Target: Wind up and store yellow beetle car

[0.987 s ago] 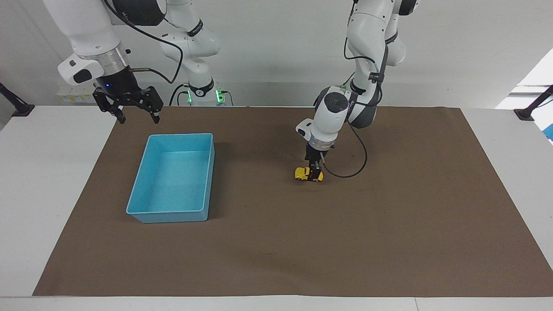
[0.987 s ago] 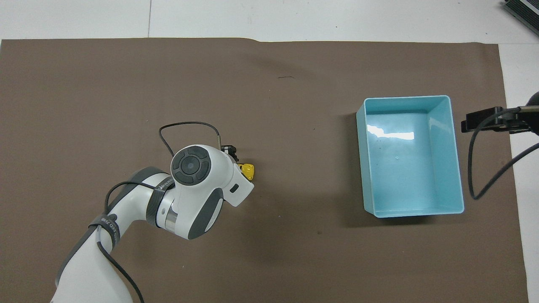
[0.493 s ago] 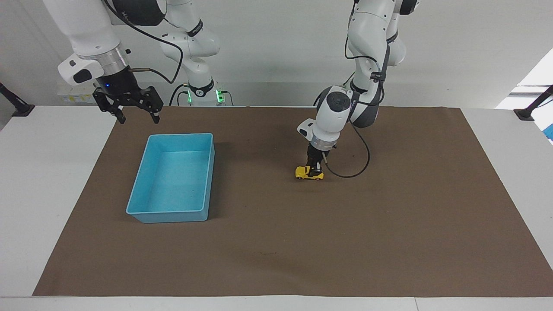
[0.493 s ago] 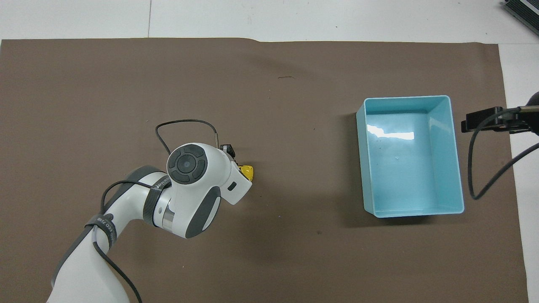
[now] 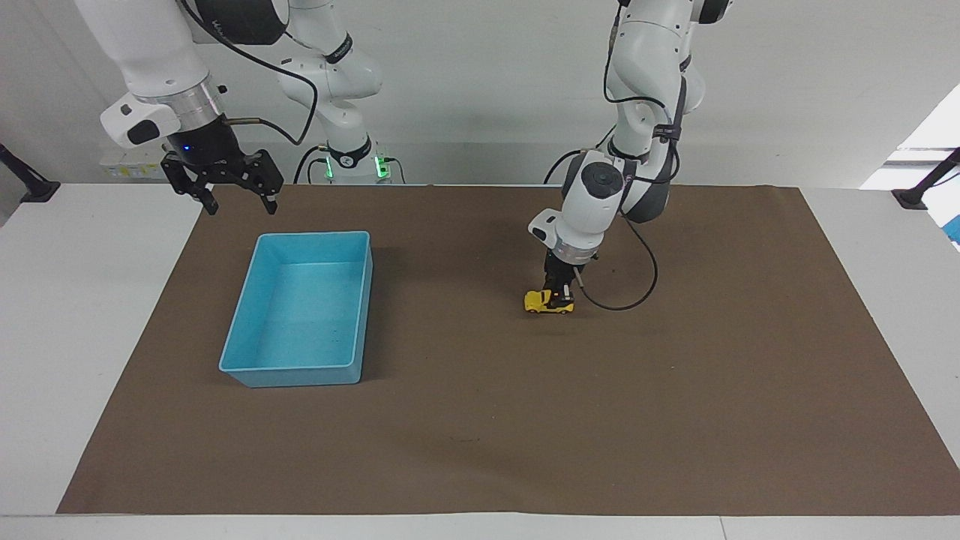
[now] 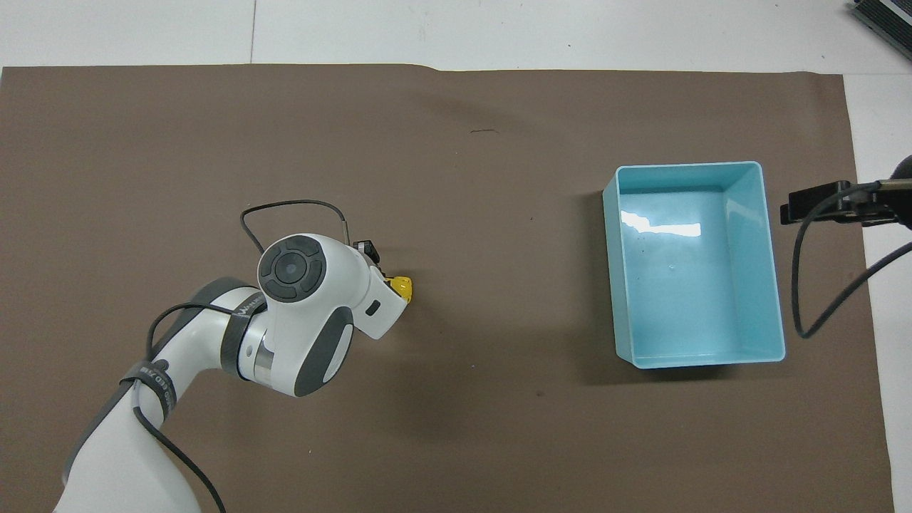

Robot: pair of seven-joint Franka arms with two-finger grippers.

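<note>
The yellow beetle car (image 5: 541, 302) stands on its wheels on the brown mat, about mid-table. My left gripper (image 5: 559, 294) points down and is shut on the car's end toward the left arm's side. In the overhead view only the car's yellow tip (image 6: 403, 286) shows past the left arm's wrist, which hides the fingers. The blue bin (image 5: 313, 235) stands empty toward the right arm's end of the table; it also shows in the overhead view (image 6: 684, 165). My right gripper (image 5: 241, 207) is open and empty, raised over the mat's corner beside the bin's robot-side end. That arm waits.
The brown mat (image 5: 480, 435) covers most of the white table. A black cable (image 5: 622, 300) loops from the left wrist down close to the mat beside the car.
My left gripper has slid the car along the mat toward the left arm's end of the table. The right arm has not moved.
</note>
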